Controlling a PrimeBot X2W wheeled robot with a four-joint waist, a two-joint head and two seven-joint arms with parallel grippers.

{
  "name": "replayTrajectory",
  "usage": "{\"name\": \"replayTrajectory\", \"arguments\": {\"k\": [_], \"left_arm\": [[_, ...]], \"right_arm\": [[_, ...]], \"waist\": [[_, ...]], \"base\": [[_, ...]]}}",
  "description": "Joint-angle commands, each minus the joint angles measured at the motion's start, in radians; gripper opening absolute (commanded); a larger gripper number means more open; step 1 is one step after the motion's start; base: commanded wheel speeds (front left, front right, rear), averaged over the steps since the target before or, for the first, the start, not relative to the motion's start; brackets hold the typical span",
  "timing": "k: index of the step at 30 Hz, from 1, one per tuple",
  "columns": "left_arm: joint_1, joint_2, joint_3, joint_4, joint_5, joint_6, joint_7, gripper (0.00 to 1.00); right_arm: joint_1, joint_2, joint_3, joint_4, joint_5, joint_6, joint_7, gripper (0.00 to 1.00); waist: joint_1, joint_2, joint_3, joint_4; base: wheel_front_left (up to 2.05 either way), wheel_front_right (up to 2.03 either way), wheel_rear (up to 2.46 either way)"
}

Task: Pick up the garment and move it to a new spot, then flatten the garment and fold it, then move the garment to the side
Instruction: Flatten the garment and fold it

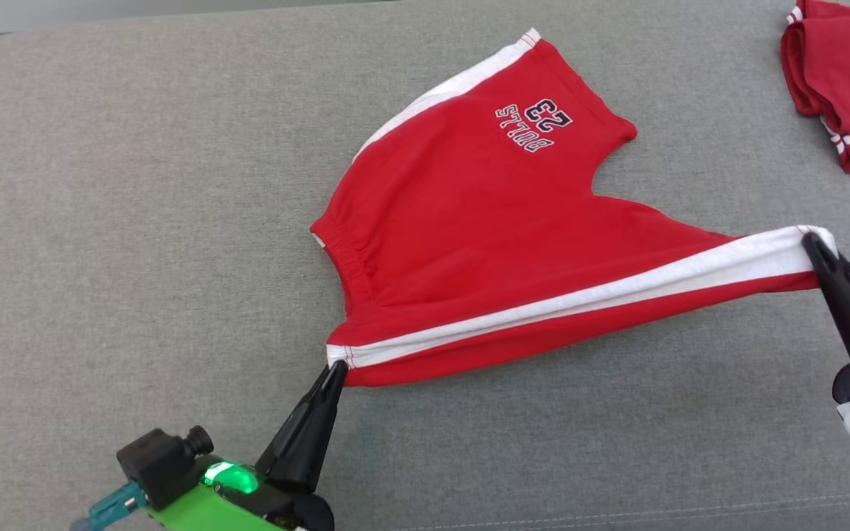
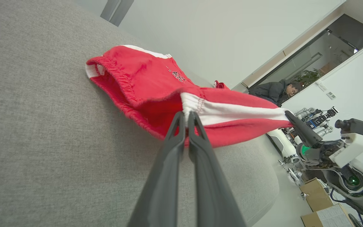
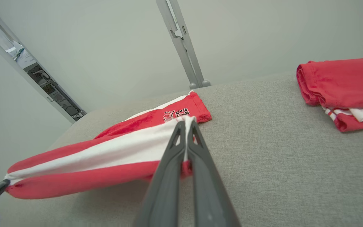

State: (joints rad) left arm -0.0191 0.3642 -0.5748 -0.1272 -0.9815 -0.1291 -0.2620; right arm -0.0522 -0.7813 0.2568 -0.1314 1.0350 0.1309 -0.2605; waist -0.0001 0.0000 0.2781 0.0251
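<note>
The garment [image 1: 491, 221] is a pair of red shorts with white side stripes and dark "BULLS 23" lettering, spread on a grey cushioned surface [image 1: 137, 221]. My left gripper [image 1: 336, 366] is shut on the waistband corner at the white stripe, seen close up in the left wrist view [image 2: 186, 114]. My right gripper [image 1: 812, 240] is shut on the hem end of the same striped edge [image 3: 185, 121]. That edge is stretched taut and lifted between both grippers, while the far leg of the garment [image 3: 181, 114] rests on the surface.
A second red and white garment [image 1: 845, 81] lies folded at the far right corner, also in the right wrist view [image 3: 345, 91]. A person [image 2: 274, 91] sits in the background of the left wrist view, beside boxes [image 2: 318, 201] on the floor.
</note>
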Motion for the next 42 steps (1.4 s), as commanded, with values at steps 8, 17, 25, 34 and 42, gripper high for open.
{"name": "replayTrajectory", "arguments": {"k": [8, 17, 25, 34, 42], "left_arm": [[-0.184, -0.087, -0.007, 0.083, -0.077, -0.002, 0.048, 0.0], [-0.398, -0.166, 0.02, 0.21, -0.134, 0.014, 0.109, 0.0], [-0.518, -0.211, 0.043, 0.32, -0.109, 0.047, 0.088, 0.0], [-0.576, -0.252, 0.039, 0.404, -0.103, 0.034, 0.058, 0.0], [-0.6, -0.264, 0.019, 0.453, -0.088, 0.019, 0.041, 1.0]], "right_arm": [[-0.22, -0.074, 0.065, 0.1, -0.002, 0.0, 0.061, 0.0], [-0.603, -0.11, 0.207, 0.22, 0.018, 0.0, 0.216, 0.0], [-0.917, -0.077, 0.373, 0.377, 0.024, 0.0, 0.33, 0.0], [-1.102, -0.046, 0.527, 0.524, 0.041, 0.0, 0.338, 0.0], [-1.172, -0.017, 0.641, 0.595, 0.073, 0.0, 0.257, 1.0]], "waist": [[0.0001, 0.0, 0.069, 0.085], [0.0001, 0.0, 0.202, 0.144], [0.0001, 0.0, 0.278, 0.2], [0.0001, 0.0, 0.299, 0.247], [0.0001, 0.0, 0.283, 0.242]], "base": [[0.0, 0.0, 0.0], [0.0, 0.0, 0.0], [0.0, 0.0, 0.0], [0.0, 0.0, 0.0], [0.0, 0.0, 0.0]]}}
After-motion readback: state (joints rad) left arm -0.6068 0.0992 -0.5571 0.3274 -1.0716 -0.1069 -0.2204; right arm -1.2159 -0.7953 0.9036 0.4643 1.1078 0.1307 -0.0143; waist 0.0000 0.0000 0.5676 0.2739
